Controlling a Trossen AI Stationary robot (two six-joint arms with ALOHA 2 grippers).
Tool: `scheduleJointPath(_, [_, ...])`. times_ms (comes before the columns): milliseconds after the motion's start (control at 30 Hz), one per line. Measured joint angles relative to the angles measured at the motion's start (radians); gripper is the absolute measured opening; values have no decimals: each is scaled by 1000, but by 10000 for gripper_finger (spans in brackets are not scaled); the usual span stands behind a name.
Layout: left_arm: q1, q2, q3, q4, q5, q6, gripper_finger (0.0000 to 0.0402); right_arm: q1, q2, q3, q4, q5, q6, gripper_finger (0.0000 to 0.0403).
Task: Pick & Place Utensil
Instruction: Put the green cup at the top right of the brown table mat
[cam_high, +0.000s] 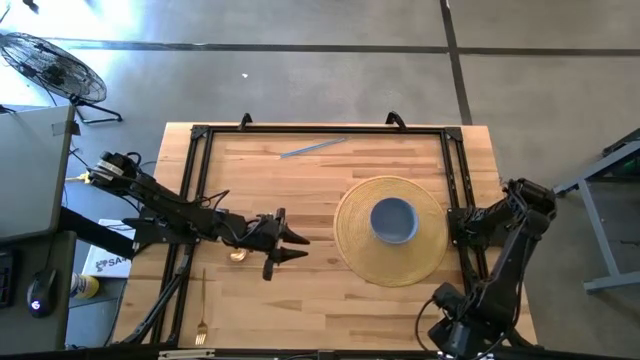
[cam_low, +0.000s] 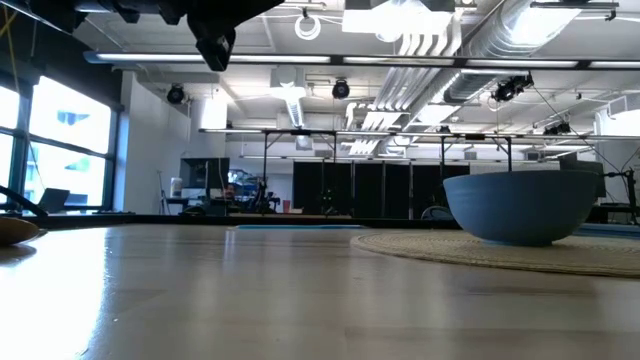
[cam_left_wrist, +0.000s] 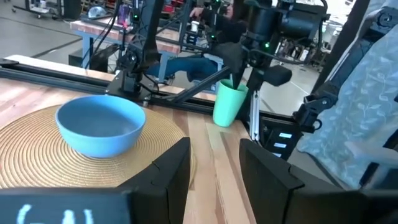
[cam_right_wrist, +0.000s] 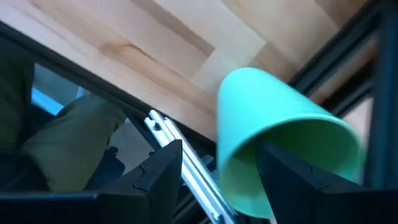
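Hovering spread and empty beside the mat (cam_high: 391, 232), your left gripper (cam_high: 292, 247) faces the bowl (cam_high: 393, 219); your right gripper (cam_right_wrist: 217, 165) is open around the rim of a green cup (cam_right_wrist: 280, 146).

Both arms are matte black, built of chunky jointed segments. The left arm (cam_high: 170, 215) carries black cables looped along its links and a yellowish fitting near its base. Its gripper (cam_high: 290, 246) ends in two flat, angular, dark fingers (cam_left_wrist: 168, 174). The right arm (cam_high: 505, 250) is the same black, with thick rounded joint housings.
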Motion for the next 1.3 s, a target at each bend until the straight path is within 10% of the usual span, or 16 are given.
scheduleJointPath(1033, [0, 0, 0, 19, 0, -19, 136, 0, 0, -27, -15, 27, -11, 196])
scheduleJointPath(1300, [0, 0, 0, 18, 0, -19, 136, 0, 0, -27, -11, 30, 0, 138])
